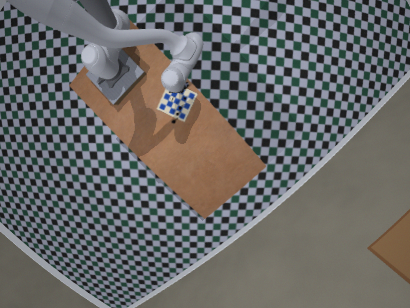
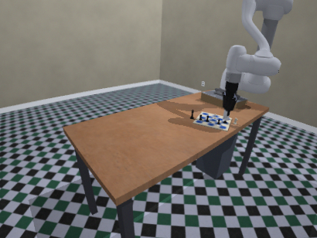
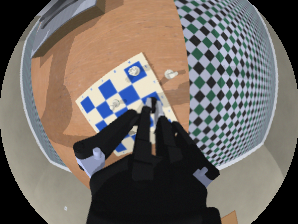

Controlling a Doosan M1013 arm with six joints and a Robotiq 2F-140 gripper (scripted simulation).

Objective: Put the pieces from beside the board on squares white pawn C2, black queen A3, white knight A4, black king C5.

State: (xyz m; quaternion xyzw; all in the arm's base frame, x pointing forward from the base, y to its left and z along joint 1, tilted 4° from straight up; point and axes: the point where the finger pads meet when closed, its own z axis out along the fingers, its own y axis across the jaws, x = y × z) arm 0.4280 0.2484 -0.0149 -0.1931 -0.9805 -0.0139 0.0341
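Note:
My gripper [image 2: 226,116] [image 3: 152,105] is over the board [image 1: 161,106] [image 3: 94,93], at its edge near the table's long side. It is shut on a dark piece, seemingly the black queen, low over A3; whether its base touches is hidden. The white pawn [image 3: 116,103] stands around C2. The white knight [image 2: 236,120] [image 3: 171,74] is off the board, beside the row 1 and 2 end of the A column. The black king [image 1: 174,121] [image 2: 192,114] stands upright off the board, on the side away from the robot base.
A white piece [image 3: 134,71] stands on the blue corner square A1. Several dark pieces, such as one [image 2: 207,118] near the king's side, stand on the board. The robot's grey base plate [image 1: 131,75] is behind the board, and the table's long edge runs close by.

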